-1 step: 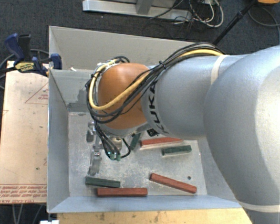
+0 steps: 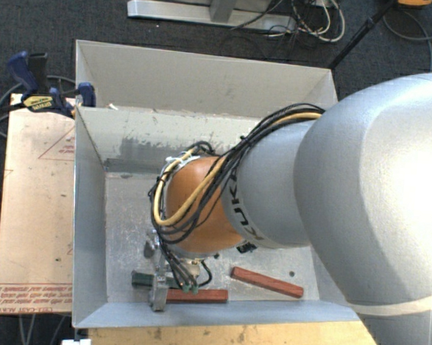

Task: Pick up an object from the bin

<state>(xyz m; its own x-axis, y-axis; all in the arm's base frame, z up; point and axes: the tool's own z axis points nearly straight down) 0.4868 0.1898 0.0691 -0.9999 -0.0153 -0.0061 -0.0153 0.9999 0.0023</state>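
My gripper (image 2: pixel 158 297) is low in the bin's front left part, under the orange wrist cover. Its grey tip comes down at the left end of a red-brown flat stick (image 2: pixel 201 295) that lies along the front wall. A small dark green piece (image 2: pixel 141 279) lies just left of the gripper, touching or nearly touching it. A second red-brown stick (image 2: pixel 266 282) lies to the right, slightly slanted, apart from the gripper. The cover and cables hide what is directly under the wrist.
The big grey arm reaches in from the right and covers the bin's right half. The bare scuffed floor shows at the bin's left and back. The front wall stands close in front of the gripper's tip.
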